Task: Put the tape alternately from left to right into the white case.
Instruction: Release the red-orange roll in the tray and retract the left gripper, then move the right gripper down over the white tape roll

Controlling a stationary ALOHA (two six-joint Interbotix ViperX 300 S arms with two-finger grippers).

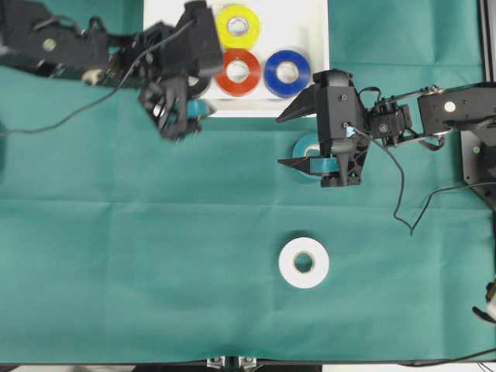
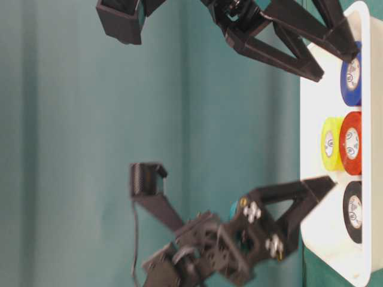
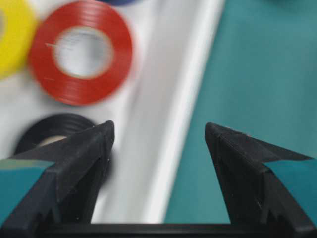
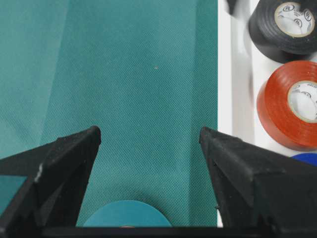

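A green cloth covers the worktop, lying flat with a few faint straight fold creases running across it in the overhead view. 2 thin black cables lie on it: one trails in a curve over the left part toward the left edge, and another loops down over the right part. A narrow dark strip borders the cloth's bottom edge.

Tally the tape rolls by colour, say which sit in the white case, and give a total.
Yellow tape: 1, in the white case
Red-orange tape: 1, in the case
Blue tape: 1, in the case
Black tape: 1, in the case
Teal tape: 1, on the cloth
White tape: 1, on the cloth
Total: 6 rolls, 4 in the case.
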